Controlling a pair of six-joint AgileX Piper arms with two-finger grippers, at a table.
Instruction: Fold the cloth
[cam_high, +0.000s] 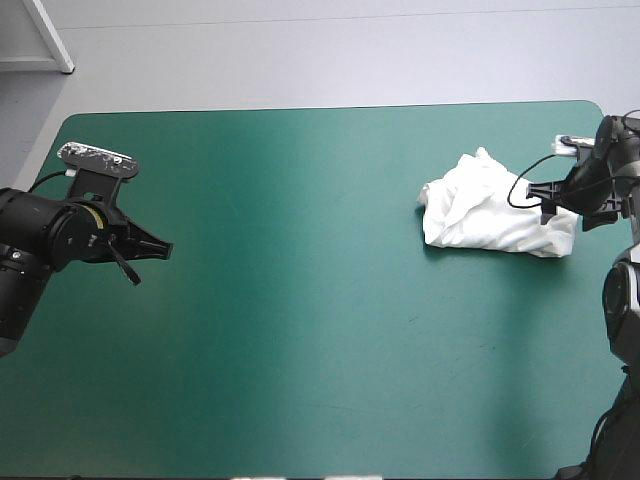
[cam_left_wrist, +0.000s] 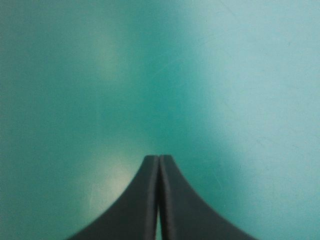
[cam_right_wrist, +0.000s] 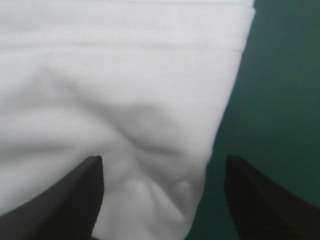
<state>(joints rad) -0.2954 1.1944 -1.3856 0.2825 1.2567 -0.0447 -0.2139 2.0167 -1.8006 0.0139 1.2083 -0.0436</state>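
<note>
Toward the right edge of the table with the teal-green cover (cam_high: 300, 320), nearer the far edge than the near one: a white short-sleeved fabric T-shirt (cam_high: 490, 208), crumpled into a low heap. Lies wholly on the cover, short of the far right corner, with deep creases and overlapping folds across the top. Sends one peak of cloth toward the far edge.

At the side of the heap that faces the right edge: the right gripper (cam_high: 552, 208), made of two broad black fin-shaped fingers. Stands spread wide in the right wrist view (cam_right_wrist: 163, 159), fingers well apart at their bases. Has the T-shirt (cam_right_wrist: 120, 100) filling the space between and ahead of the fingers, wrinkled close to them, with a stitched hem (cam_right_wrist: 150, 42) running across farther ahead. Places one finger against white cloth and the other against bare teal-green cover, just beside the cloth's edge. Cannot tell whether either finger touches the fabric.

Near the left edge, about midway between the far and near edges: the left gripper (cam_high: 165, 250), with the same black fin-shaped fingers. Points toward the table's middle, well apart from the T-shirt. Is fully closed in the left wrist view (cam_left_wrist: 159, 158), both fingers pressed together in one pointed arch. Looks onto bare teal-green cover, lighter in patches ahead of the tips.
</note>
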